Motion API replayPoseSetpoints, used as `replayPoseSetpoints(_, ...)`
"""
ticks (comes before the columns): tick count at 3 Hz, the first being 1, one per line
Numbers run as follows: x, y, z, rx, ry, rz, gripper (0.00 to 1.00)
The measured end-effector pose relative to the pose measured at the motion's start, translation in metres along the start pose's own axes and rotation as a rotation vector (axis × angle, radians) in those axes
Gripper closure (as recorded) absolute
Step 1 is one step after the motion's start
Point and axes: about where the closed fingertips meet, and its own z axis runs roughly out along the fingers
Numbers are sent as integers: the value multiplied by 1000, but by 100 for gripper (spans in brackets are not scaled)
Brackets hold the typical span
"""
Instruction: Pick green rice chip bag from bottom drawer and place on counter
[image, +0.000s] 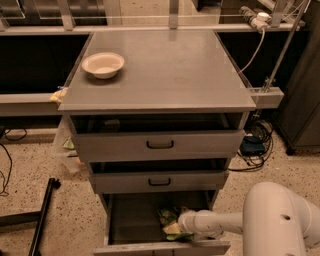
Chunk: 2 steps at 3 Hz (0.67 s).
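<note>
The bottom drawer (131, 222) of the grey cabinet stands pulled open. The green rice chip bag (170, 225) lies crumpled on its floor at the right, partly hidden by my arm. My white arm reaches in from the lower right, and my gripper (176, 227) is down at the bag inside the drawer. The counter (170, 70) is the flat grey top above the drawers.
A white bowl (103, 64) sits on the counter's back left. Two upper drawers with black handles (160, 144) stand slightly open above the bottom one. A clear plastic bag (64, 145) hangs at the cabinet's left. A black pole (41, 215) lies on the floor at the left, cables at the right.
</note>
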Motion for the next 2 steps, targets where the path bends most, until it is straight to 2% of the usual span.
replayPoseSetpoints(1,17,-16,11,53,38,63,42)
replayPoseSetpoints(2,34,-26,15,94,85,116,65)
